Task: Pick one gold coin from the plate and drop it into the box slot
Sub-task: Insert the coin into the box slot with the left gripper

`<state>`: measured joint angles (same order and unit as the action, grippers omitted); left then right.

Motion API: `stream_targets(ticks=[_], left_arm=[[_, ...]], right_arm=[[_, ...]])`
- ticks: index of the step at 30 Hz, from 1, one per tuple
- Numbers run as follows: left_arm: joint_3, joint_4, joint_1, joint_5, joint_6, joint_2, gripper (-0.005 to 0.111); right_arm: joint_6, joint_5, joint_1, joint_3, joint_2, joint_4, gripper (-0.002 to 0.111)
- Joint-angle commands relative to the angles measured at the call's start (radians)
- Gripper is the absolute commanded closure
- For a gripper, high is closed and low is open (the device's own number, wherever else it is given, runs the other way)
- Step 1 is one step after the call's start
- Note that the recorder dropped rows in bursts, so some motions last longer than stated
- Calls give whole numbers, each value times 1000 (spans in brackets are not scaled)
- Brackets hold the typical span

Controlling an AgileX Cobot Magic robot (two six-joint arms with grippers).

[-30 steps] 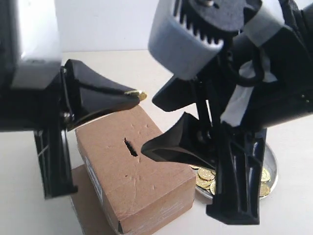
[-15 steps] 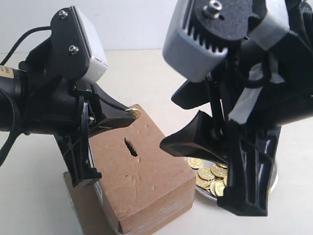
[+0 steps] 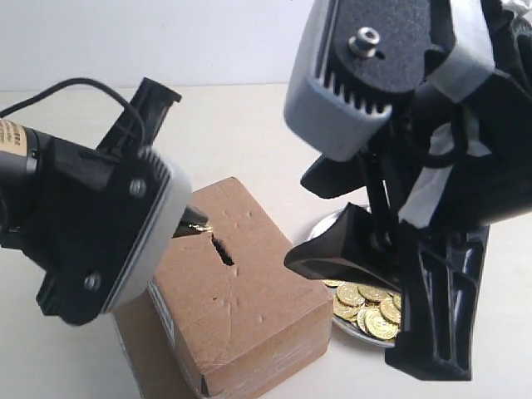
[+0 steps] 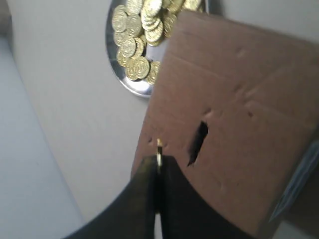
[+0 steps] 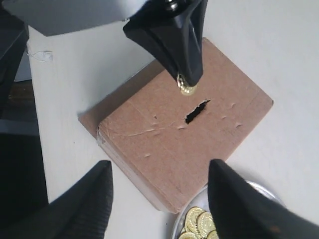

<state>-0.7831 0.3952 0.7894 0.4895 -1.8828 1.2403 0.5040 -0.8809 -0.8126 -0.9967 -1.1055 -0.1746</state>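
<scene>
Here, the left gripper point(image 4: 158, 167) is seen with its fingertips pressed together on a single gold coin point(image 4: 159, 148), which is held edge-on just beside the box slot point(image 3: 222, 249) and not yet in it; whether the coin touches the cardboard cannot be told. In the exterior view the slot is cut in the top of the brown box point(image 3: 249, 320), which is set at the lower centre of the frame on a flat cardboard sheet point(image 5: 119, 94). The right gripper point(image 5: 159, 169) is held spread wide and empty at the lower right, above the plate point(image 4: 130, 85), where a heap of coins point(image 3: 370, 303) is piled
</scene>
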Motion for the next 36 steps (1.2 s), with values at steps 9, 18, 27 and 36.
stream_targets(ticks=[9, 18, 27, 36], left_arm=[[-155, -340, 15, 10, -215, 241, 107], [-219, -301, 53, 153, -194, 339, 107], [-219, -301, 53, 153, -138, 361, 107], [-277, -263, 53, 173, -45, 379, 107]], right_arm=[[-3, -9, -2, 3, 1, 20, 54], [-3, -21, -2, 3, 1, 16, 54], [-3, -21, -2, 3, 1, 16, 54], [-3, -19, -2, 3, 1, 9, 54]])
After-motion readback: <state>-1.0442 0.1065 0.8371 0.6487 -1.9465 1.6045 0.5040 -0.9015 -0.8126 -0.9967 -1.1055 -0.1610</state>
